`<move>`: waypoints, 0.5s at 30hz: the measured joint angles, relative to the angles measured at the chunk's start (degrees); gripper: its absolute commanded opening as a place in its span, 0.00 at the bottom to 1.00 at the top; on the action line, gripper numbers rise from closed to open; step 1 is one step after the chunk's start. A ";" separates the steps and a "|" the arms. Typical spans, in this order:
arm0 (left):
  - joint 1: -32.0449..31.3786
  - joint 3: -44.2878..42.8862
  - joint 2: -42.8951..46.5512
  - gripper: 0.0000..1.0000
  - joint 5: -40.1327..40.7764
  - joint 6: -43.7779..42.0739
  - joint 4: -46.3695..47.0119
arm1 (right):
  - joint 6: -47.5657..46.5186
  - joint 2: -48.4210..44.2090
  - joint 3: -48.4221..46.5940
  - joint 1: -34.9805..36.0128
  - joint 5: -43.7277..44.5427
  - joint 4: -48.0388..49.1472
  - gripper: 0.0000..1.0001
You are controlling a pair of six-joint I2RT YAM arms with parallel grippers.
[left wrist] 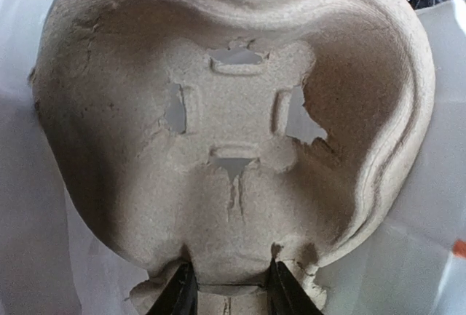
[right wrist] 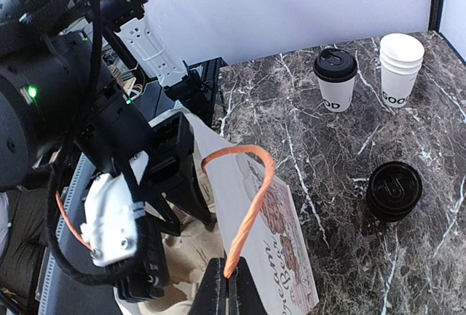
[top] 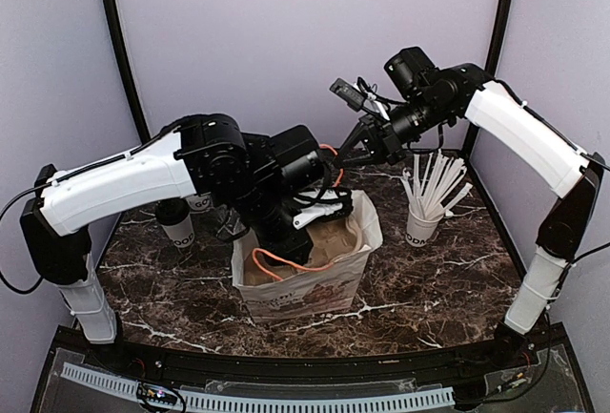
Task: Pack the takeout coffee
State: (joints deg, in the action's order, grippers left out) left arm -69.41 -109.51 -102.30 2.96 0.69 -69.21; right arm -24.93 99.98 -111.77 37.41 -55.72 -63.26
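Takeout coffee (right wrist: pixel 336 81) upright, axis vertical

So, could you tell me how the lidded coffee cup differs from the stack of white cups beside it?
The takeout coffee wears a black lid; the stacked cups have none. The coffee is a single cup; the stack shows several nested rims. Both are white with dark lettering, upright on the marble table.

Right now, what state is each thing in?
takeout coffee, upright, lid on
paper bag, standing open
orange handle, pinched in right tool
cup carrier, gripped by left tool
spare cups, stacked, no lid
black lids, stacked flat
straw cup, upright
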 measured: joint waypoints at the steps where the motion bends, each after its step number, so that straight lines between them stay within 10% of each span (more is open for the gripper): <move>1: 0.00 -0.02 -0.72 0.32 0.68 0.09 -0.07 | 0.04 0.00 0.04 0.00 0.07 0.02 0.00; 15: 0.00 0.02 -5.25 0.33 2.75 1.75 -0.92 | 1.14 0.00 0.83 0.00 0.55 0.39 0.00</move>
State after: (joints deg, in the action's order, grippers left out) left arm -69.41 -109.49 -107.55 5.72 2.44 -70.13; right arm -23.79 99.98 -110.93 37.41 -55.18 -62.87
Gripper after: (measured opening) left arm 0.323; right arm 0.011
